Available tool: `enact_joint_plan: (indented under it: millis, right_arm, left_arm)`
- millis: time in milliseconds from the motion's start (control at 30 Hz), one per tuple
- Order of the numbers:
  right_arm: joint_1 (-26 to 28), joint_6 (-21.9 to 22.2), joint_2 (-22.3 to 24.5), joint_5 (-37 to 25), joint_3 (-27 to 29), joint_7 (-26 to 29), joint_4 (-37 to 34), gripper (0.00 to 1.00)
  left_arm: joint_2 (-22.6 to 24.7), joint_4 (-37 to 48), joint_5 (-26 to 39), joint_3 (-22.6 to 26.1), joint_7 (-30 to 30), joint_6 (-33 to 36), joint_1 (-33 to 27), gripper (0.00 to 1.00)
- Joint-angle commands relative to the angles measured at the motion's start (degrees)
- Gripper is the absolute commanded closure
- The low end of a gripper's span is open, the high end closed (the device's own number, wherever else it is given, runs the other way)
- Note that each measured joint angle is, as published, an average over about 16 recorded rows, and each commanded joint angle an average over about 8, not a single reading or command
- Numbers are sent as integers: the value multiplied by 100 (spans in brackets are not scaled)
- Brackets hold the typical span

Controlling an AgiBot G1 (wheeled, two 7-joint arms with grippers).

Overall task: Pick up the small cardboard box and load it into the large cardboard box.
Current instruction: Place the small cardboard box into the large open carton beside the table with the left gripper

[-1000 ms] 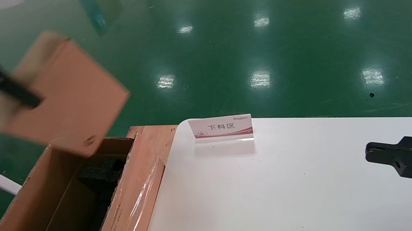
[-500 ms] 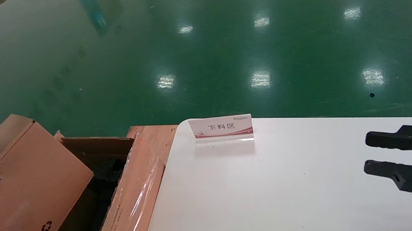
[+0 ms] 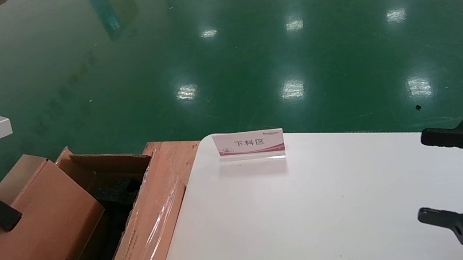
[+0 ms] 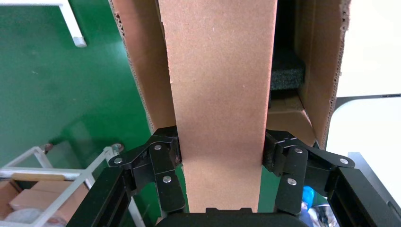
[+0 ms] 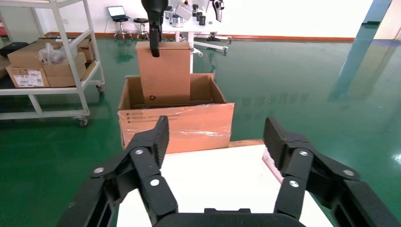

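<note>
The small cardboard box (image 3: 42, 222) hangs tilted, its lower end with the recycling mark down inside the large cardboard box (image 3: 154, 220). My left gripper (image 4: 220, 149) is shut on the small box's upper part, pads on both broad faces; one finger (image 3: 1, 216) shows in the head view. The small box (image 4: 217, 85) fills the middle of the left wrist view, with the large box's wall (image 4: 326, 61) beside it. Black foam (image 3: 116, 192) lies inside. My right gripper (image 3: 423, 175) is open and empty over the table's right side; its view shows both boxes (image 5: 163, 71) far off.
A white table (image 3: 313, 208) stands right of the large box, with a small pink-and-white sign card (image 3: 249, 143) near its far edge. A white shelf cart (image 5: 42, 61) with cartons stands on the green floor to the left of the large box in the right wrist view. White tube framing (image 4: 71, 23) is beside it.
My left gripper has brought the small box down from above into the large box's opening. My right gripper's fingers have spread from nearly together to wide apart.
</note>
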Motion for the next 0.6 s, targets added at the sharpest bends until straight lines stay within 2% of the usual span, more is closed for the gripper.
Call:
enact_joint_plan:
  millis: [33,600]
  right_arm:
    - [0,0,0,0,-1,0,0,0]
    - [1,3,2,4,-6,-3,0,0]
  left_arm:
    - [-102,-72,85,-50,-100,-65,36,100]
    - [-538,-782,872,-176,-859,-485,228,100]
